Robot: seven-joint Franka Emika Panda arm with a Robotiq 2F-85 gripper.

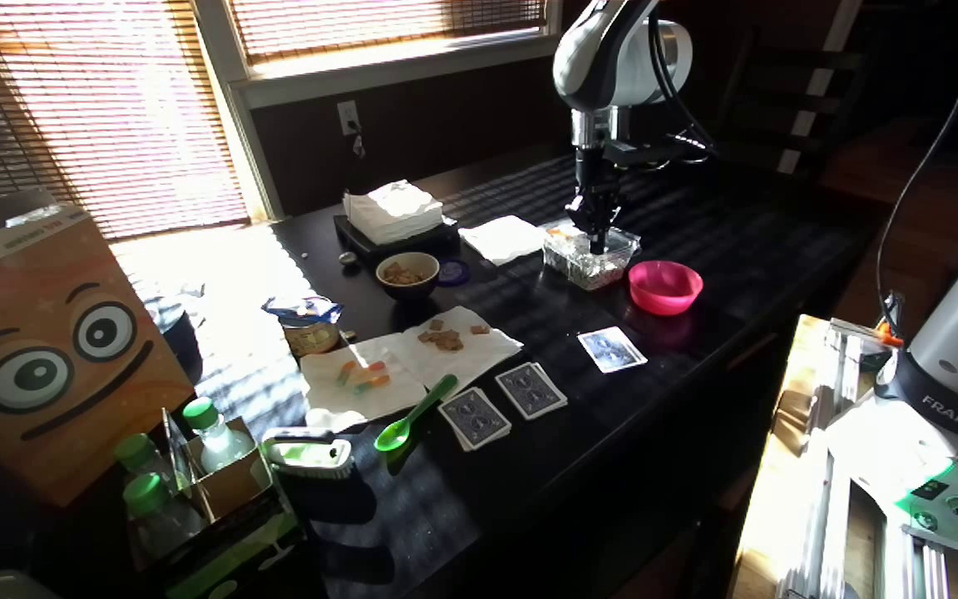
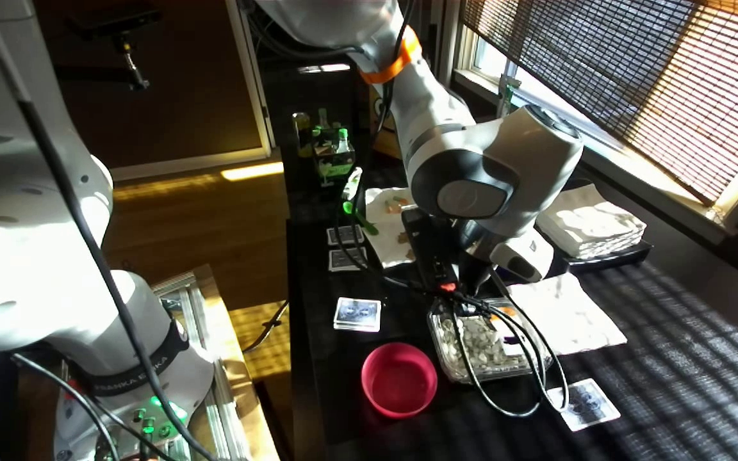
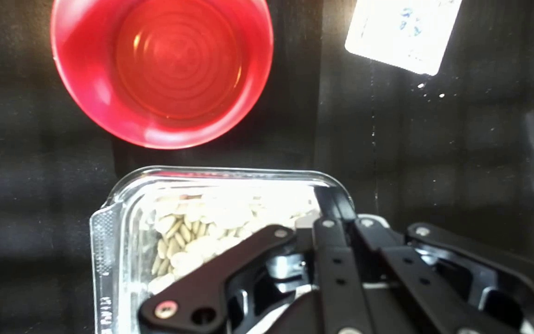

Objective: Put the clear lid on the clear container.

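Nearest in the wrist view: the tool [image 3: 335, 202], jaws meeting and narrow, nothing gripped, pointing straight down at one corner of the clear lid [image 3: 230, 204]. Its end is on the plastic or barely above it; which, cannot be told. Likely reason for the pinch: it makes one blunt prod for pressing a corner home. Lid lies across the clear container [image 1: 581, 268], seemingly well lined up; whether every edge has clicked is unclear. Task judged nearly done, seating the edges being what remains. Pale seed-like bits [image 3: 181, 236] in the container should lend weight against a push.

Just beside it, not touching: pink bowl [image 3: 174, 65]. An off-centre press might slide the container that way. On the side away from the bowl, a flat white napkin [image 2: 564, 317], perhaps put out for serving.

Farther along the surface [image 1: 550, 320]: a few cards [image 1: 612, 349], lying flat.

Farthest: napkin stack [image 2: 590, 221] on a dark holder [image 2: 612, 258] near the window blind [image 2: 657, 89], presumably kept there out of the way.
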